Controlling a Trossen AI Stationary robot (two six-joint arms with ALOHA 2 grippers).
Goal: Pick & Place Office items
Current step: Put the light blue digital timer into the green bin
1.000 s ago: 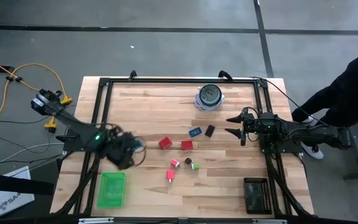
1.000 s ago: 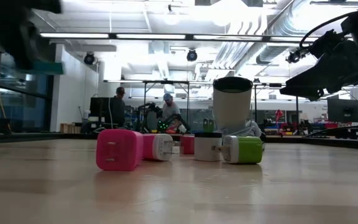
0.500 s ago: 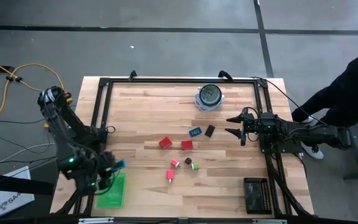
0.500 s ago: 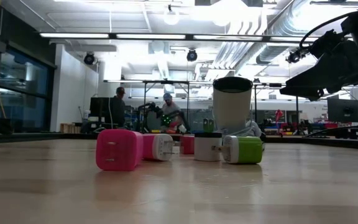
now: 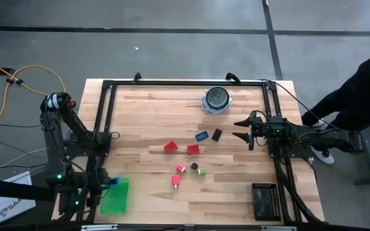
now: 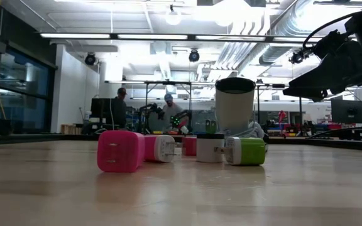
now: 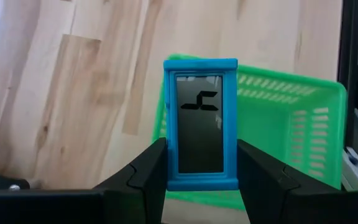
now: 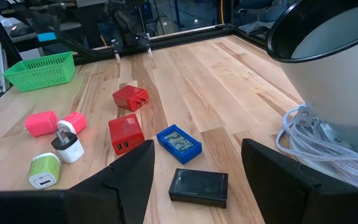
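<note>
Left end effector point(image 7: 201, 163) grips teal rectangle point(image 7: 200, 122) upright, green basket point(image 7: 303, 118) just ahead below; right end effector point(image 8: 196, 163) open, idle.

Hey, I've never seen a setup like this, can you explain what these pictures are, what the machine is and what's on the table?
This is a two-armed robot at a wooden table, sorting small office items. One picture looks straight down from above, one looks level across the tabletop, and two come from cameras on the arms' wrists.

The left gripper, at the table's left edge, holds a small blue-framed rectangle with a dark screen over a green plastic basket. The right gripper waits open at the right edge, holding nothing.

On the wood lie two red plug blocks, a second blue-framed rectangle, a black rectangle, two pink plugs, a white one and a green-and-white one. A round white device with a dark top stands at the back, and a black tray sits in the front right corner.
</note>
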